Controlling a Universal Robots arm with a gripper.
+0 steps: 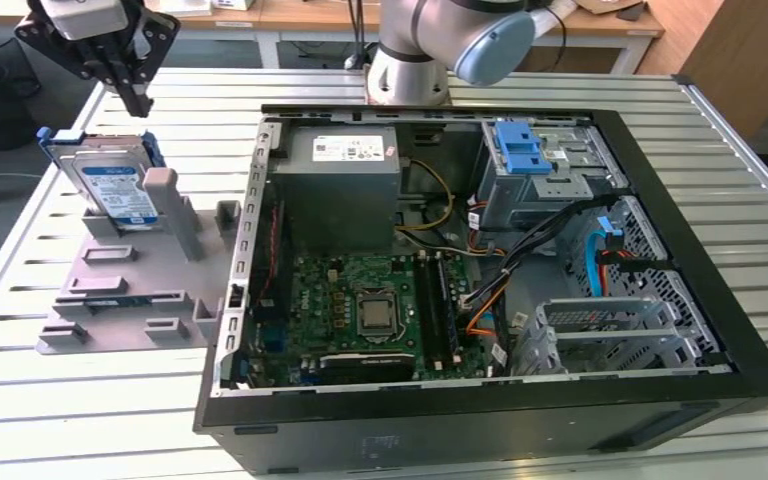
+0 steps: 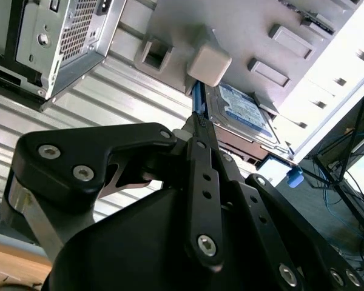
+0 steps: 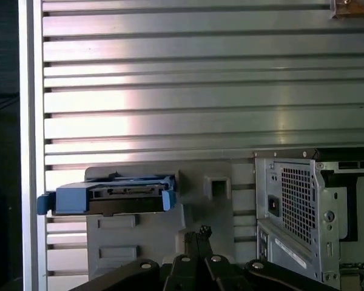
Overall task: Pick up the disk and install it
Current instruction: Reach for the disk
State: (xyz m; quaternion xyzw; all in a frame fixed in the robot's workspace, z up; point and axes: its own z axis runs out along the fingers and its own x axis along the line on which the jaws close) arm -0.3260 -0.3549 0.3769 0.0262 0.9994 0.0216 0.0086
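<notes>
The black hand (image 1: 133, 100) hangs clenched on nothing above the silver rectangular hard disk in its blue plastic carrier (image 1: 113, 188), clear of its top edge; the disk stands upright in a grey plastic holder (image 1: 131, 290) on the slatted metal counter (image 1: 37, 400), just beside the open black computer case (image 1: 491, 425)

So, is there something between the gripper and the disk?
No. In the exterior view the gripper hovers above the disk, which stands in its grey holder; the gap between them is bare.
</notes>
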